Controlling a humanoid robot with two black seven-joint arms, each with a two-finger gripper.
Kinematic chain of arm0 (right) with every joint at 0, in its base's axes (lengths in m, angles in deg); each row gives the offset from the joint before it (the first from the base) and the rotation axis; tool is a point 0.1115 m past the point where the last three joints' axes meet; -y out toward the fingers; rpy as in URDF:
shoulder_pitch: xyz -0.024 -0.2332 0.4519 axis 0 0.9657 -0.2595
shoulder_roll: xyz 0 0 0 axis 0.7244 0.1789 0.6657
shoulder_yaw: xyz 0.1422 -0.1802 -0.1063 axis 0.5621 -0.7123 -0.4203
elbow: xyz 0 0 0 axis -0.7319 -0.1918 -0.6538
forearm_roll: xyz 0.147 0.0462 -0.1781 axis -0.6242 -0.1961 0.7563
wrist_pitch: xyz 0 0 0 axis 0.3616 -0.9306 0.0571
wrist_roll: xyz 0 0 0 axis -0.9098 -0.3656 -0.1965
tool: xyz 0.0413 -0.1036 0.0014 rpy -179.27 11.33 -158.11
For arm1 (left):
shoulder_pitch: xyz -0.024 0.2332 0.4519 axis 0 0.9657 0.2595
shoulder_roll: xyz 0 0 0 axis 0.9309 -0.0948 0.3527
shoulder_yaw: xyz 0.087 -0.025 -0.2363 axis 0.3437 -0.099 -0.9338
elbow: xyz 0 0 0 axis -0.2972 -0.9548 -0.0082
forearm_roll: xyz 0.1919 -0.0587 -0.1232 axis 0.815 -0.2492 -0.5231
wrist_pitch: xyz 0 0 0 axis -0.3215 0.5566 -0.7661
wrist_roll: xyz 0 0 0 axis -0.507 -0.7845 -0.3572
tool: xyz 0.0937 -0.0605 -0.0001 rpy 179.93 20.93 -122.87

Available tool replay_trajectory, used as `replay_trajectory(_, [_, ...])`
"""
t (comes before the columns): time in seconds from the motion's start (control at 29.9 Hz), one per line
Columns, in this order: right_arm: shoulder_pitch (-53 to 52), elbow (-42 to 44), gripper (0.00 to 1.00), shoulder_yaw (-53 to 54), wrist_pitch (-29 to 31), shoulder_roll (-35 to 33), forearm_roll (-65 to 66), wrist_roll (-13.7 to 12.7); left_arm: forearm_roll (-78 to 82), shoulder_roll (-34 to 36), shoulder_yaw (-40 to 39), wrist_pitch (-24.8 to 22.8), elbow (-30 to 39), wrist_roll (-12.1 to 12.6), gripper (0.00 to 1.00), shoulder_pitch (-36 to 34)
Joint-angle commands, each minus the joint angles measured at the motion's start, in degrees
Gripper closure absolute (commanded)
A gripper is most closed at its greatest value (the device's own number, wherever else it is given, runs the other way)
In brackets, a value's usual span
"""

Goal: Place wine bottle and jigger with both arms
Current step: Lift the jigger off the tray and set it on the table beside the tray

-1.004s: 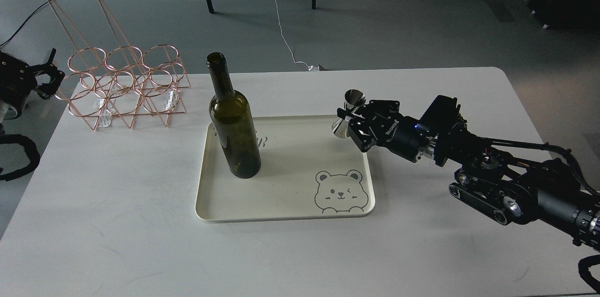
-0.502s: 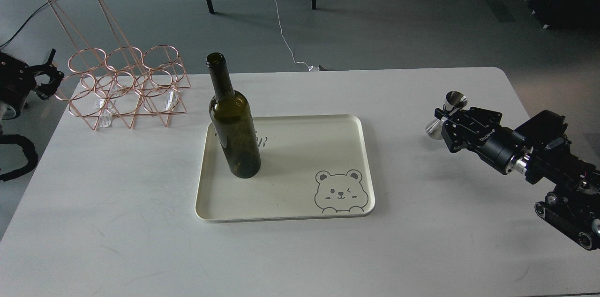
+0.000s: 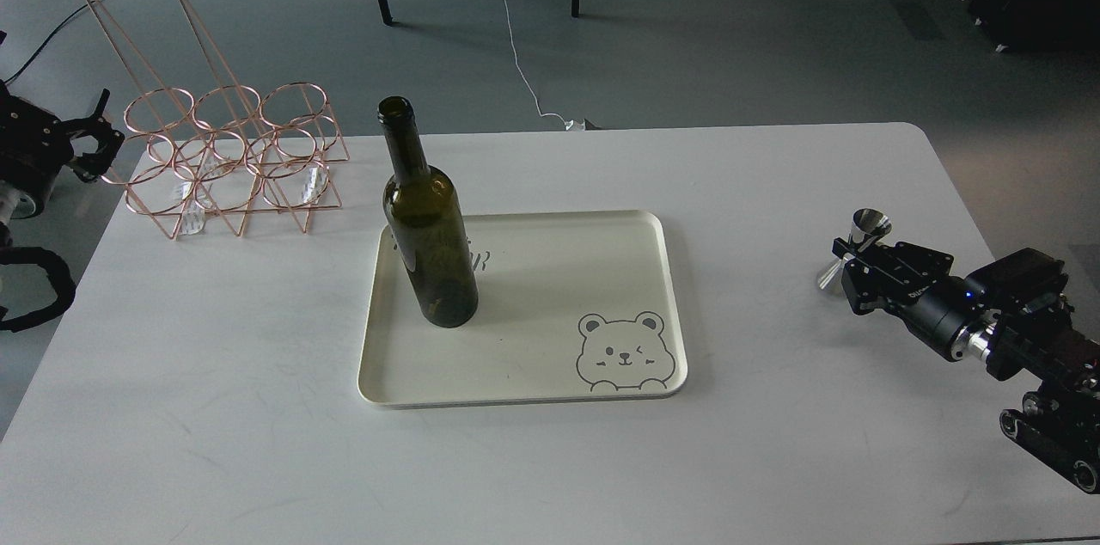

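Note:
The wine bottle [image 3: 428, 227] is dark olive-green and stands upright on the left part of the cream tray [image 3: 524, 373]. My right gripper [image 3: 847, 256] is shut on the waist of the jigger [image 3: 868, 226], a small steel double cone, held upright over the table's right side, well right of the tray. I cannot tell whether the jigger's lower cone touches the table. My left gripper [image 3: 96, 135] is at the far left edge, off the table beside the wire rack, with its fingers spread and empty.
A copper wire bottle rack [image 3: 228, 158] stands at the table's back left. The white table [image 3: 773, 459] has a bear print tray in its middle. Chair legs and cables are on the floor behind.
My right arm has carried the jigger from the tray's far right corner to the right and nearer, away from the tray. The bottle and left arm have barely moved.

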Motion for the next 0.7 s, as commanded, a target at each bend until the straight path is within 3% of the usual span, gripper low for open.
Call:
replay_trajectory(0.0, [0.01, -0.21, 0.71, 0.00, 0.01, -0.08, -0.10, 0.12, 0.02, 0.49, 0.00, 0.00, -0.09, -0.09, 0.01, 0.01])
replay_trajectory(0.1, [0.01, -0.29, 0.58, -0.09, 0.01, -0.17, -0.19, 0.20, 0.02, 0.84, 0.09, 0.00, 0.00, -0.18, 0.01, 0.10])
replay_trajectory(0.44, [2.20, -1.52, 0.43, -0.27, 0.01, -0.95, -0.10, 0.38, -0.07, 0.75, 0.00, 0.00, 0.00, -0.26, 0.01, 0.01])
replay_trajectory(0.54, [3.26, -5.03, 0.24, -0.18, 0.01, -3.93, -0.19, 0.38, -0.07, 0.75, 0.00, 0.00, 0.00, -0.26, 0.01, 0.01])
replay_trajectory(0.6, [3.87, -8.80, 0.04, -0.09, 0.01, -7.01, -0.19, 0.38, -0.07, 0.75, 0.00, 0.00, 0.00, -0.26, 0.01, 0.01])
replay_trajectory(0.67, [4.57, -11.27, 0.03, -0.09, 0.01, -9.30, -0.19, 0.29, 0.02, 0.75, 0.00, 0.00, 0.00, -0.26, 0.01, 0.01])
